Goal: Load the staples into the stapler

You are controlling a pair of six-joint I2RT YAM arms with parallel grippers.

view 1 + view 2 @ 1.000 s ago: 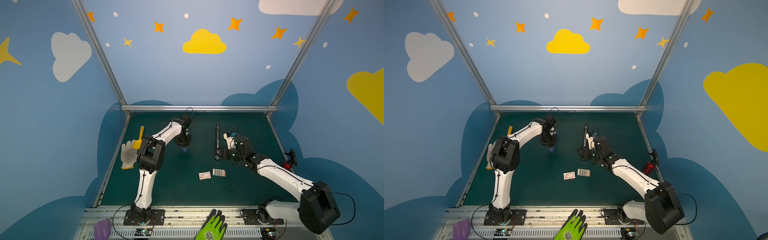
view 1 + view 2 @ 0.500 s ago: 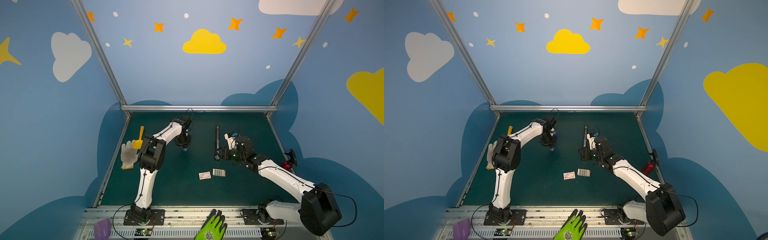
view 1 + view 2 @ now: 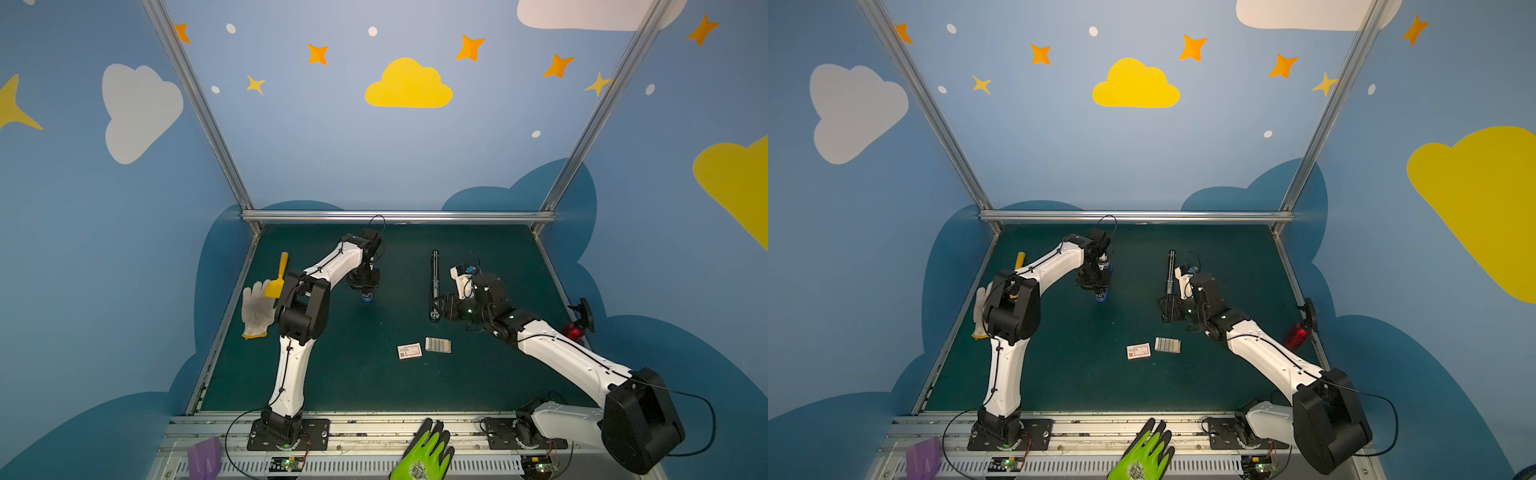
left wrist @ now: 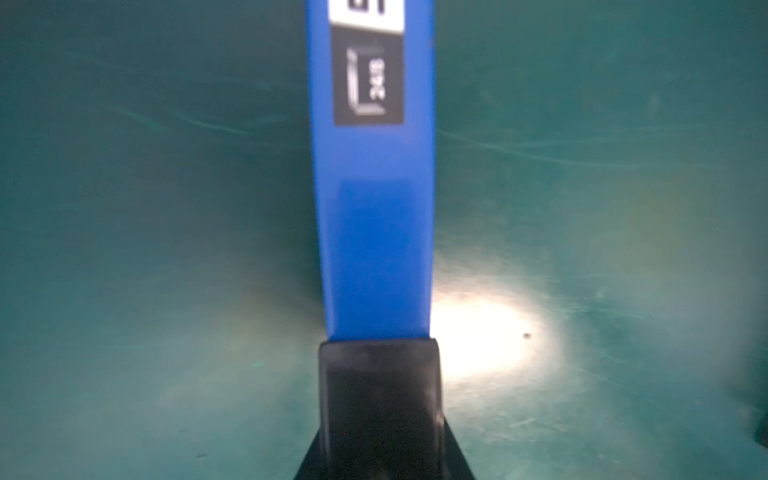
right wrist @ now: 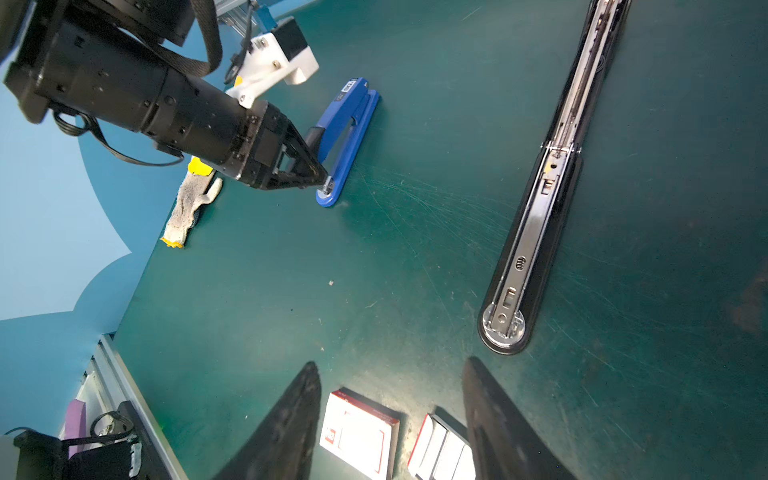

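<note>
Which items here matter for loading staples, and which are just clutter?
For the job: blue stapler, black stapler opened flat, staples in their tray.
Lying about: small white box, white glove, yellow tool, green glove, purple item.

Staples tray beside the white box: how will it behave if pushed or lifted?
Likely light and low, so the staples tray should slide on the mat rather than tip. Its strips sit in separate rows, so tilting may spill them.
</note>
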